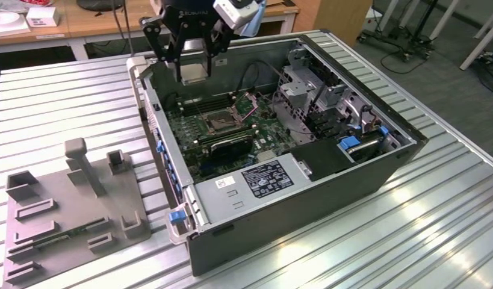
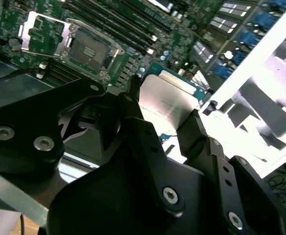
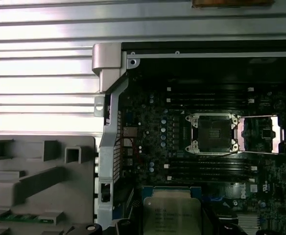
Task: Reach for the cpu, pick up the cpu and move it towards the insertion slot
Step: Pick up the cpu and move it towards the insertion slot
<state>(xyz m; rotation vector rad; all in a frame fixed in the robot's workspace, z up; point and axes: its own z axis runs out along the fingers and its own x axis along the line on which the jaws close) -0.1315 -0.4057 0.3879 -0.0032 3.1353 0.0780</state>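
exterior view: a black gripper (image 1: 193, 75) hangs above the far edge of an open computer case (image 1: 310, 198) that lies on its side on a ribbed metal table (image 1: 407, 235). between the gripper's two dark fingers sits the cpu (image 1: 193, 73), a small pale square chip, lifted clear of everything below. the fingers are closed in on its opposite edges. inside the case is a green motherboard (image 1: 230, 129), and on it the insertion slot (image 1: 220, 123), a dark square socket with a silvery frame, lies below the held chip and nearer the camera, well apart from it. a grey fixture plate (image 1: 65, 223) with raised blocks rests on the table at the exterior view's left, outside the case. wooden desks stand behind.

second wrist view: the gripper's black linkages fill the foreground. the cpu (image 2: 165, 100) is clamped between the two fingers (image 2: 133, 105), its silvery top facing the camera and a strip of green edge showing. beyond it the insertion slot (image 2: 88, 48) sits open on the motherboard (image 2: 192, 24), its metal frame swung aside, with long black memory slots (image 2: 114, 25) beside it.

first wrist view: looking down, the cpu (image 3: 171, 215) appears over the motherboard (image 3: 153, 142). the insertion slot (image 3: 214, 133) sits apart from it, its frame folded open to one side. the fixture plate (image 3: 40, 181) lies on the table (image 3: 40, 73) outside the case wall (image 3: 108, 147).
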